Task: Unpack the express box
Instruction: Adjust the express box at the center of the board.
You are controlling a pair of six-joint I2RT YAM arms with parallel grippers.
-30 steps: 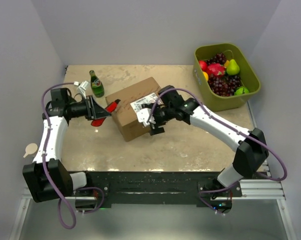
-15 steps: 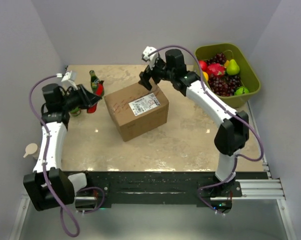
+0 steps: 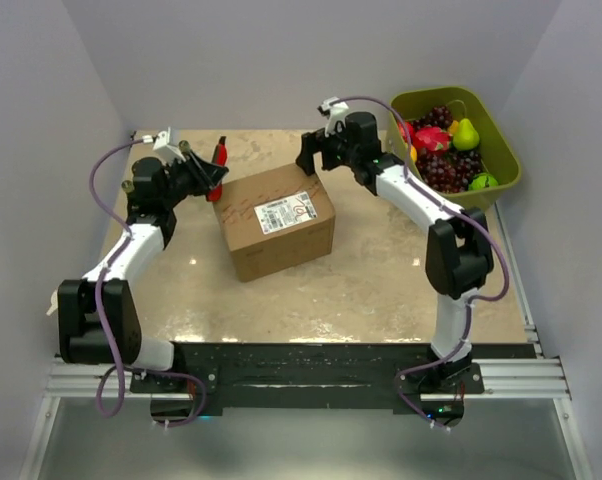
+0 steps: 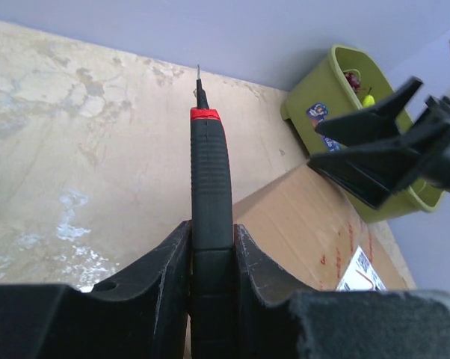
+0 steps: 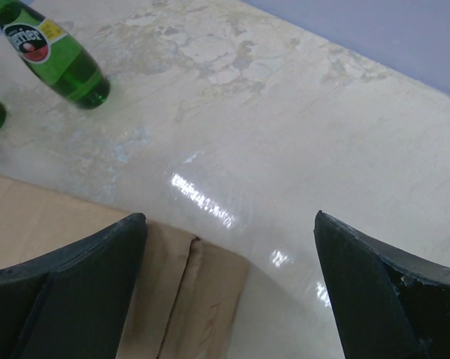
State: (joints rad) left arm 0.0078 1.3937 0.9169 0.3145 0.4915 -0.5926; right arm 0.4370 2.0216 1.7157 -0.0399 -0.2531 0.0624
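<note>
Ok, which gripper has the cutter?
The left gripper, shut on the red-and-black cutter; the right gripper is open and empty at the box's far edge.

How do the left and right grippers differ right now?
The left gripper is shut on a red-and-black utility knife; the right gripper is wide open and empty. The left sits by the express box's far-left corner, the right by its far-right corner. Both are at its far side.

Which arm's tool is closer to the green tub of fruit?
Right. The right tool hangs open above the far corner of the express box, on the side toward the green tub. The left tool, gripping a cutter, is beyond the box's other side.
</note>
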